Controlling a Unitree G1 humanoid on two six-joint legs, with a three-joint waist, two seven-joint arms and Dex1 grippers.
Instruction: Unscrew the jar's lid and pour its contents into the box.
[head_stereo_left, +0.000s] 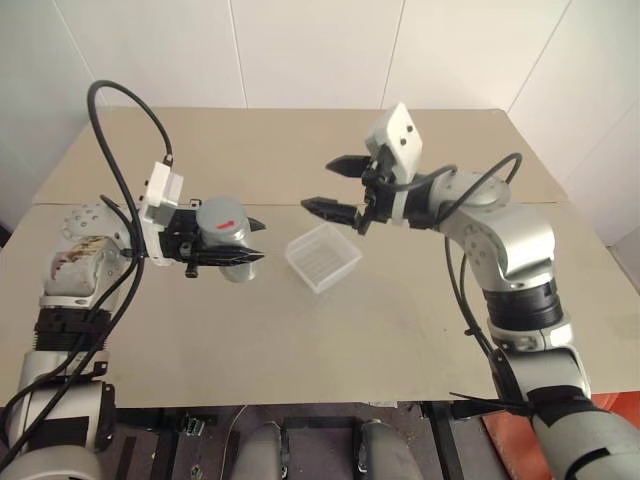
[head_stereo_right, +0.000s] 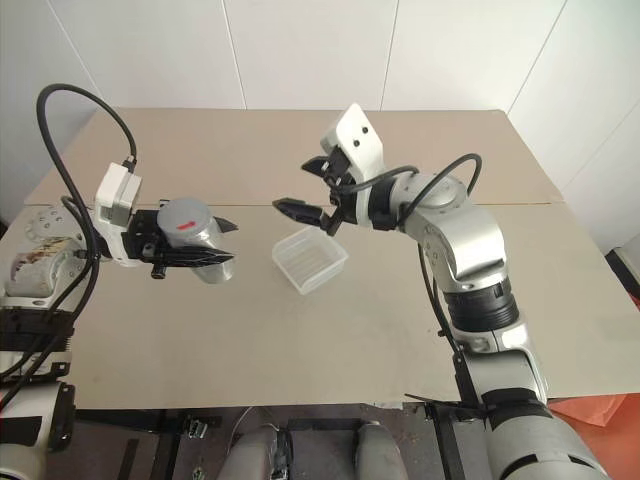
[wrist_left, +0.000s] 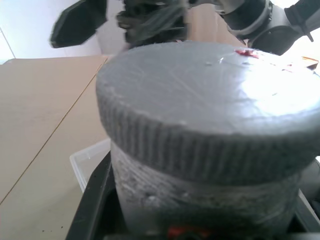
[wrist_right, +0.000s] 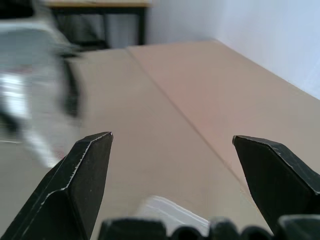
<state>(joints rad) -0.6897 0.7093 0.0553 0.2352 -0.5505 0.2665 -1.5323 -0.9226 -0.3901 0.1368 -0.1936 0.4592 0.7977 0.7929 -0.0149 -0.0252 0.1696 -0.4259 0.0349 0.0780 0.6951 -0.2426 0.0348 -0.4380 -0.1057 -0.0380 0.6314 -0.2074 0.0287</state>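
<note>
Sitting on the table (head_stereo_left: 420, 330), the box (head_stereo_left: 323, 257) is looking light and easily nudged. Your left gripper (head_stereo_left: 228, 243) is clamping the rigid jar (head_stereo_left: 238, 262) above it; your right gripper (head_stereo_left: 335, 186) is gaping beside, so be taking the ribbed lid (head_stereo_left: 222, 218) by its rim.

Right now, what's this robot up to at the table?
The left claw is shut on a small grey jar, held above the beige table, its round grey screw lid still on. The right claw hangs open and apart from it, above the small translucent white plastic box, which looks empty.
</note>
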